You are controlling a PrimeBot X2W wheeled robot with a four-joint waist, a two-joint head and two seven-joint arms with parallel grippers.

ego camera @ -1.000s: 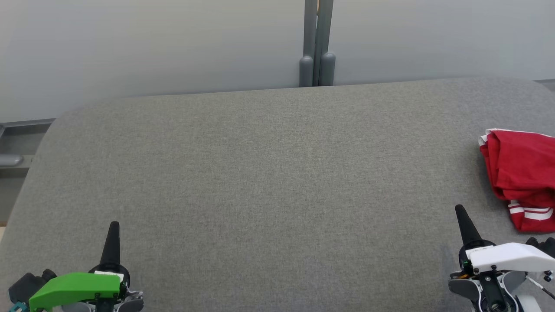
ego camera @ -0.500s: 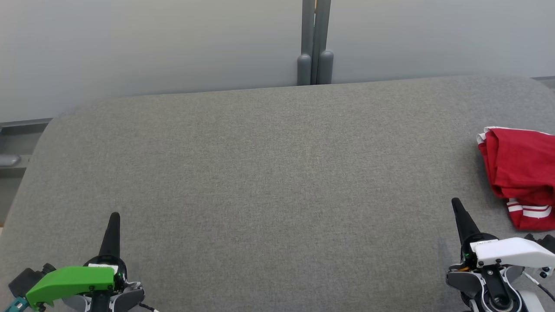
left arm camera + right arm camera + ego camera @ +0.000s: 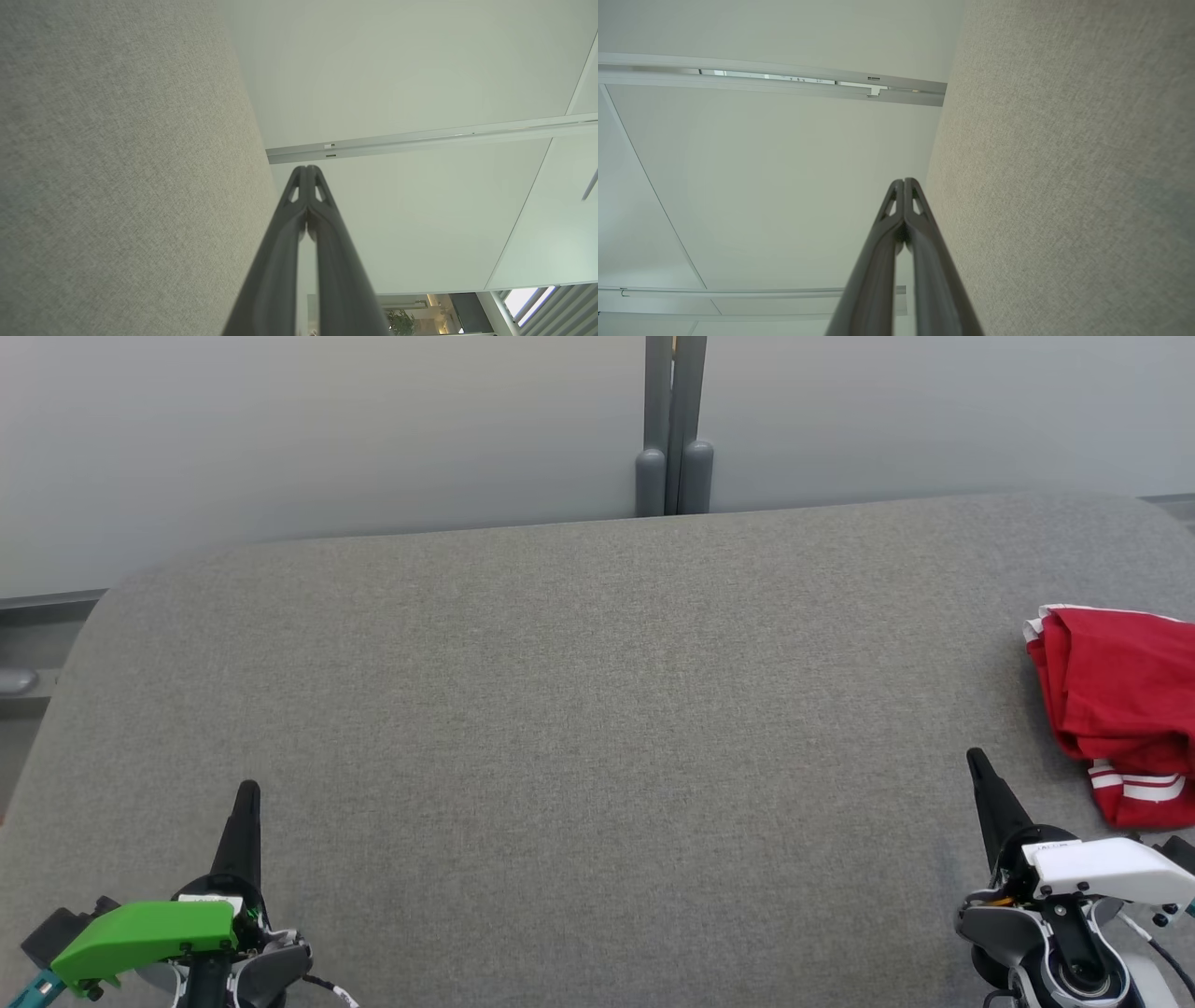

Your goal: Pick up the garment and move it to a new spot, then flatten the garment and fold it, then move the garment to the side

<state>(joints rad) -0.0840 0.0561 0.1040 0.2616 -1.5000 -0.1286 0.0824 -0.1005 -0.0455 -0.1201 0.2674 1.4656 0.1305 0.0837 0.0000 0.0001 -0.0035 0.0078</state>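
The garment [image 3: 1116, 709], red cloth with white stripes at its near end (folded into a compact stack), lies on the right side of the grey table [image 3: 579, 709], cut off by the head view's right edge. Nearest the robot, the left hand [image 3: 247, 791] sits at the table's near left behind a green cover [image 3: 140, 933]. Its two dark fingers are pressed together into one point and hold nothing. At the near right, behind a white cover [image 3: 1102, 868], the right hand [image 3: 976, 758] is likewise closed tight and empty. Its tip is near the garment's striped end but apart from it. In each wrist view the fingers meet tip to tip, with the grey fabric surface running along one side. Past the table's far edge stands a pale wall [image 3: 327, 429] with a grey double post [image 3: 674, 439].
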